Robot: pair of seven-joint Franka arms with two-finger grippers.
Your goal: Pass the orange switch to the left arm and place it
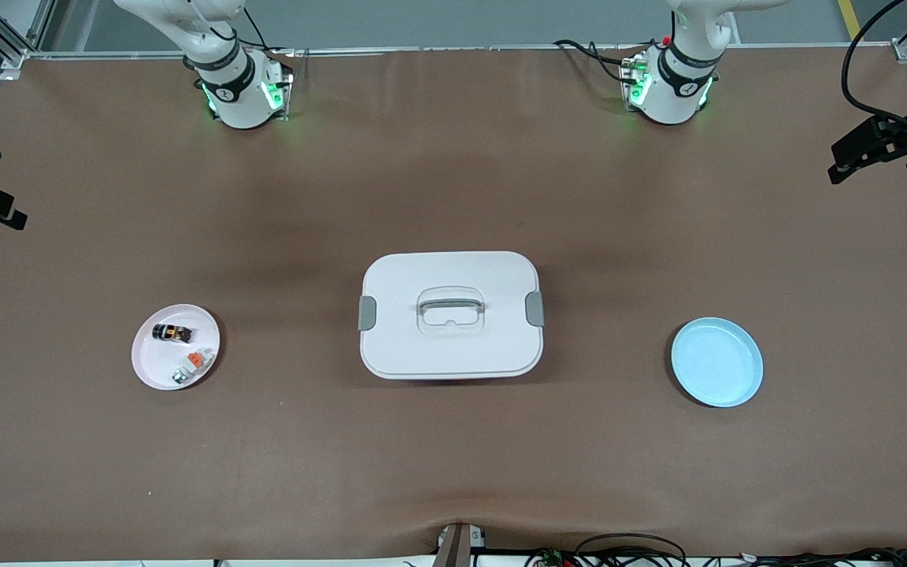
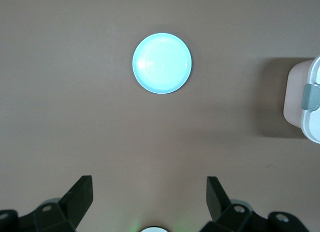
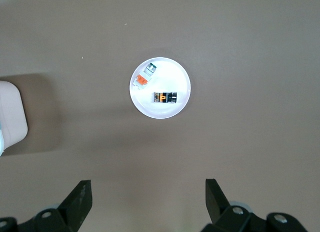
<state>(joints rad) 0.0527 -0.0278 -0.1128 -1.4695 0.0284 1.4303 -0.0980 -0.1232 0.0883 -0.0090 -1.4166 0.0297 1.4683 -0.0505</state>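
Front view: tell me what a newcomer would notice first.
The big white box in the middle of the table. A pink plate toward the right arm's end holds the orange switch and a small black piece; a bare blue plate lies toward the left arm's end.

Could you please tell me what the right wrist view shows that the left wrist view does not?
Only the right wrist view shows the pink plate holding the orange switch and a small black piece, under the open right gripper. Only the left wrist view shows the empty blue plate, under the open left gripper. Both show an edge of the box and the brown table.
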